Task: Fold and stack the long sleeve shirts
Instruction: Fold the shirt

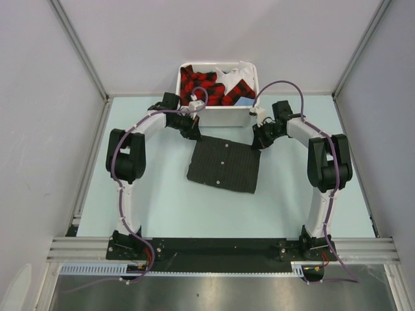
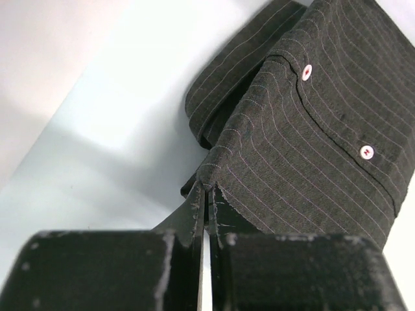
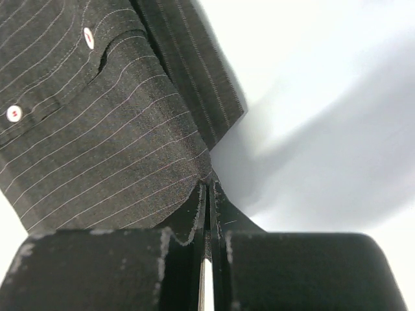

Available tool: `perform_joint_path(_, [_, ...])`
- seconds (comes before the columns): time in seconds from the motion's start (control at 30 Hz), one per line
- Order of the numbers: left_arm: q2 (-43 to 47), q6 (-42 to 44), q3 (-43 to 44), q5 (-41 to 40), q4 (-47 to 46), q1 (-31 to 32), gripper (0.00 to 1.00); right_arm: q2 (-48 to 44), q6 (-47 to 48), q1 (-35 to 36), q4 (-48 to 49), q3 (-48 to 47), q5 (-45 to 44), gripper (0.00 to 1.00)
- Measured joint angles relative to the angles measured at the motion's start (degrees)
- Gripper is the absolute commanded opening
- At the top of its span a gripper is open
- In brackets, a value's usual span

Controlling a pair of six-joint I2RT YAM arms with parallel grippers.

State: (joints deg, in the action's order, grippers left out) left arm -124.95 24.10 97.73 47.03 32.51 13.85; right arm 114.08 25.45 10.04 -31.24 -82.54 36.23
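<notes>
I have the left gripper (image 2: pixel 206 194) and right gripper (image 3: pixel 207 194) each clamped fully closed on a corner of the folded charcoal pinstriped button-up shirt (image 1: pixel 224 166), on the edge nearest the white plastic bin (image 1: pixel 224 118).

Not much else going on here tbh. There's a white rectangular plastic bin (image 1: pixel 227 118) sitting at the far edge of the pale mint-blue table (image 1: pixel 162 207), pushed up against the plain white back wall (image 1: pixel 214 32). It's stuffed with red-and-black checked fabric (image 1: pixel 194 81), mostly on the left side, plus some crumpled white cloth (image 1: pixel 237 71) at the back right and a little patch of light blue (image 1: pixel 245 102) near the front right corner. Can't tell what any of it is. Silver aluminium rail (image 1: pixel 71 249) runs along the near edge, with a brushed steel sheet (image 1: pixel 214 295) below it.
</notes>
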Motion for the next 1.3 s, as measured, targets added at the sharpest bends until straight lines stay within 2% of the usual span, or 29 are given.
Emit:
perform_joint_path(0.1, [-0.7,-1.2,0.7,-1.5,0.2,0.4,0.12,0.8,-0.2,0.1,0.5,-0.1,-1.0,0.00])
perform_joint_path(0.33, [-2.2,-5.8,1.7,-4.5,-1.2,0.2,0.18,2.4,-0.6,0.9,4.1,-0.1,-6.8,0.00])
perform_joint_path(0.4, [-1.7,-7.7,0.4,-4.4,-3.4,-0.1,0.24,3.0,-0.8,1.2,5.9,-0.1,-8.2,0.01])
perform_joint_path(0.43, [-1.3,-8.8,-0.4,-4.3,-4.5,-0.2,0.26,3.1,-1.0,1.3,6.4,-0.1,-8.8,0.09])
perform_joint_path(0.5, [-0.6,-11.2,-1.8,-4.0,-6.5,-0.7,0.39,3.4,-1.5,1.6,7.8,-0.1,-9.9,0.25])
perform_joint_path(0.53, [0.0,-12.7,-2.7,-3.8,-7.8,-1.1,0.47,3.5,-1.8,1.7,8.2,-0.1,-10.4,0.45])
perform_joint_path(0.6, [1.7,-16.0,-5.0,-3.6,-10.7,-2.3,0.52,3.5,-2.8,1.7,8.5,-0.1,-11.6,0.58])
perform_joint_path(0.63, [3.2,-17.6,-6.8,-3.5,-11.9,-3.1,0.58,3.4,-3.4,1.6,8.7,-0.1,-12.0,0.68])
perform_joint_path(0.7, [6.2,-19.3,-9.3,-3.5,-13.4,-4.6,0.71,2.6,-4.9,1.2,8.1,0.0,-12.7,0.80])
perform_joint_path(0.73, [8.7,-19.7,-10.8,-3.4,-13.9,-5.4,0.79,1.3,-6.0,0.7,6.9,0.4,-12.8,0.95])
perform_joint_path(0.77, [11.2,-19.7,-12.2,-3.3,-14.4,-6.0,0.85,-0.3,-7.1,0.3,6.6,1.0,-12.7,0.99])
perform_joint_path(0.87, [21.4,-19.5,-17.2,-1.0,-15.0,-7.1,0.99,-11.4,-11.3,-1.6,6.4,5.9,-9.4,1.00])
perform_joint_path(0.97, [29.8,-19.5,-22.2,3.0,-15.0,-5.4,1.00,-24.4,-17.2,-1.7,7.5,11.0,-4.2,1.00])
perform_joint_path(1.07, [36.0,-21.5,-29.9,7.4,-15.8,-0.7,0.99,-34.0,-24.0,2.2,10.9,17.1,1.5,1.00])
perform_joint_path(1.17, [36.3,-24.5,-36.3,10.2,-16.8,5.3,0.98,-36.9,-30.7,7.5,15.1,25.1,7.8,1.00])
perform_joint_path(1.3, [30.9,-26.6,-37.4,12.7,-16.7,10.3,0.92,-34.1,-37.9,9.3,19.1,35.6,11.7,1.00])
